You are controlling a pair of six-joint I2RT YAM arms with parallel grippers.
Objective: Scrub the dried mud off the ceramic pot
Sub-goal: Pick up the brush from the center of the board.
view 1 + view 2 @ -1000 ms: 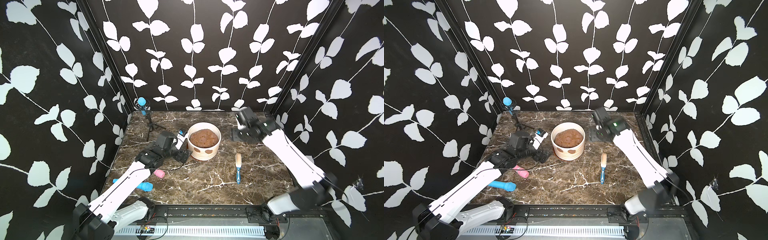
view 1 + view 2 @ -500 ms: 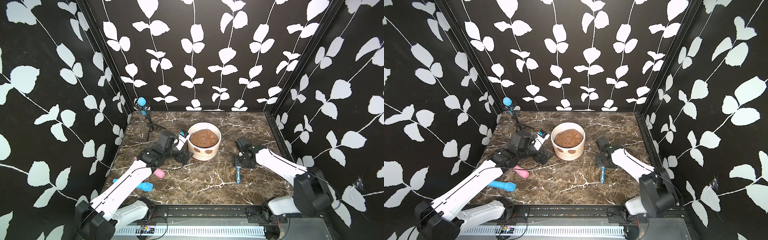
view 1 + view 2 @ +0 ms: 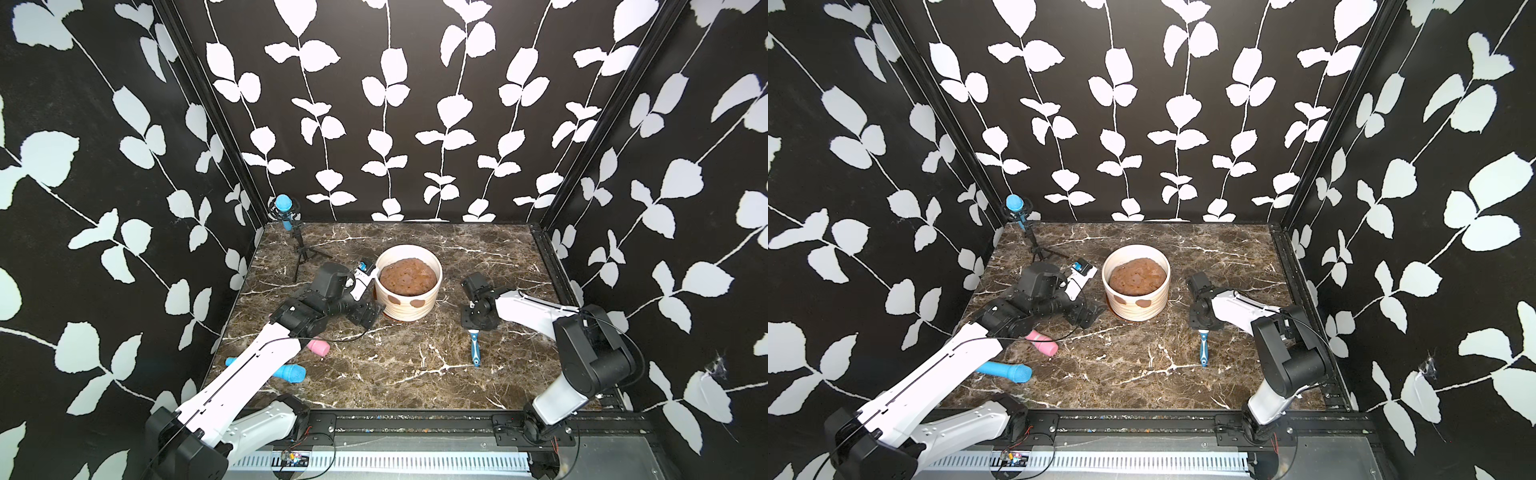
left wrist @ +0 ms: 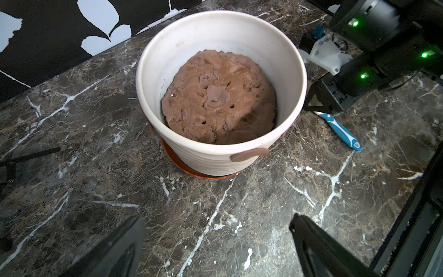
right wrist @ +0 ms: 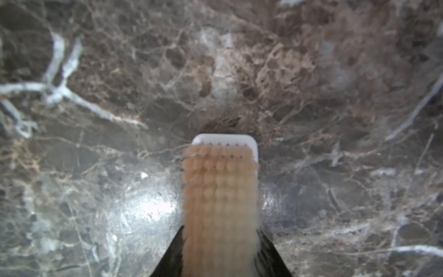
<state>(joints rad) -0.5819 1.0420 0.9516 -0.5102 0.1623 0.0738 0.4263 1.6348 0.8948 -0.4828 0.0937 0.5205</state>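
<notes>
The cream ceramic pot [image 3: 409, 309] [image 3: 1136, 309] [image 4: 215, 158], full of lumpy brown soil, stands mid-table on an orange-brown saucer [image 4: 182, 165]. Dried mud patches [image 3: 417, 302] [image 3: 1144, 302] [image 4: 249, 153] stick to its outer wall. My left gripper [image 3: 375, 309] [image 3: 1096, 311] [image 4: 215, 223] is open just left of the pot, with bare marble between its fingers. A brush with a blue-and-white handle [image 3: 475, 353] [image 3: 1203, 351] [image 4: 340, 130] lies right of the pot. My right gripper [image 3: 473, 325] [image 3: 1202, 325] [image 5: 220, 237] is down on the brush's head, its jaws pressed against both sides of the tan bristles [image 5: 220, 191].
A blue-tipped microphone on a black tripod [image 3: 284, 208] stands at the back left corner. A pink cylinder [image 3: 318, 348] and a blue one [image 3: 291, 372] lie near the left arm at the front left. Black patterned walls close in three sides.
My right arm has dropped from high beside the pot down to the brush on the table, and its jaws have closed in on the brush head. The left arm has stayed put.
</notes>
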